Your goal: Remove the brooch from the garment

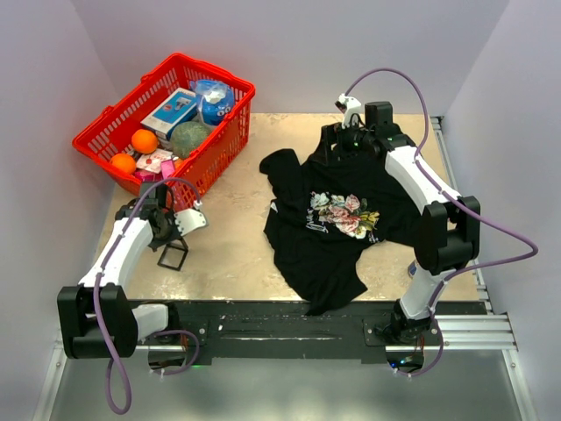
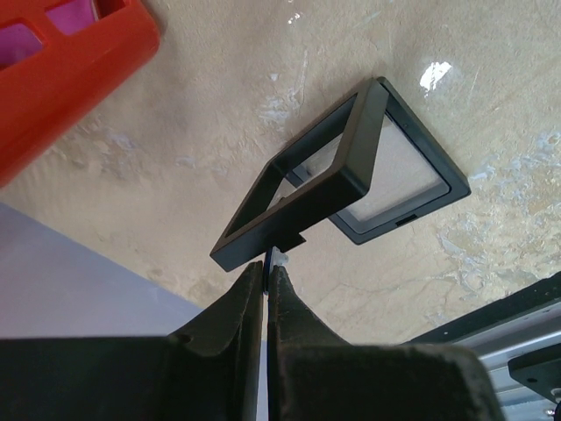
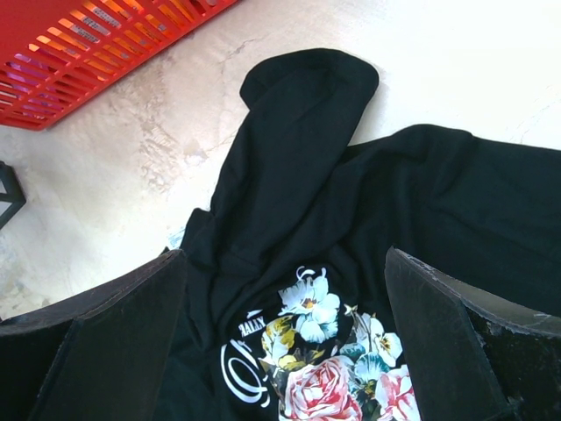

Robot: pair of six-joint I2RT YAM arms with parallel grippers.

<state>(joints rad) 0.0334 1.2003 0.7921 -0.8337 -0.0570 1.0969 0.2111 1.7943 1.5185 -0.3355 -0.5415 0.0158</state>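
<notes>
The left gripper point(image 2: 267, 268) is pinched almost shut, and a thin bluish sliver stands edge-on in the seam between its tips; I take it for the brooch point(image 2: 275, 255), though it is too small to be sure. No blue pin shows anywhere on the garment point(image 1: 307, 254), which lies crumpled at centre right of the top view, well apart from that hand. What the next move seems to turn on is the small black case point(image 2: 351, 167). In the left wrist view it sits just beyond the fingertips, up and to the right, with its hinged frame lifted open and the frame's near edge almost touching the tips. In the top view the case lies just below the gripper at lower left, beside the red basket point(image 1: 96, 140). The right gripper point(image 3: 285, 259) hangs over the shirt's print with jaws spread wide and nothing between them, far from the case, so the left arm is the nearer one
</notes>
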